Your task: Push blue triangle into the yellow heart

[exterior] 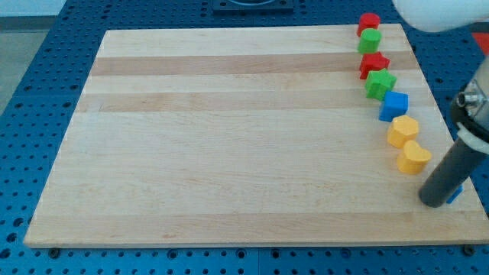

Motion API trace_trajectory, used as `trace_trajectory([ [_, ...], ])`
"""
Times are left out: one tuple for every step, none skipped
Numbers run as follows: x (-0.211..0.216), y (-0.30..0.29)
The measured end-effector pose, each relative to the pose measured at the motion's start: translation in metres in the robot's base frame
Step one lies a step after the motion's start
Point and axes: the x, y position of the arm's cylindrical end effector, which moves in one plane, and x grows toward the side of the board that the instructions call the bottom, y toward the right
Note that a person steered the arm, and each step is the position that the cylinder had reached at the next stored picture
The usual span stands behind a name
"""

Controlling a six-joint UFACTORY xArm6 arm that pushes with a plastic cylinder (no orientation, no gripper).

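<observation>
The yellow heart [414, 157] lies near the board's right edge, low in the view. My tip [435, 202] rests on the board just below and to the right of the heart, a short gap away. A sliver of a blue block [457, 192] shows at the rod's right side, near the board's edge. The rod hides most of it, so I cannot make out its shape. It lies to the lower right of the heart, not touching it.
A line of blocks runs down the right edge of the wooden board [229, 137]: red cylinder [369, 22], green cylinder [370, 40], red star [374, 64], green star [380, 83], a blue block [395, 105], yellow hexagon [403, 131].
</observation>
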Motion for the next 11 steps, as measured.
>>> trace_trajectory([
  [0.001,-0.003],
  [0.012,-0.024],
  [0.041,-0.031],
  [0.047,-0.008],
  [0.047,0.025],
  [0.039,0.06],
  [0.008,0.079],
  [-0.005,0.08],
  [-0.005,0.048],
  [-0.017,0.014],
  [-0.037,0.008],
])
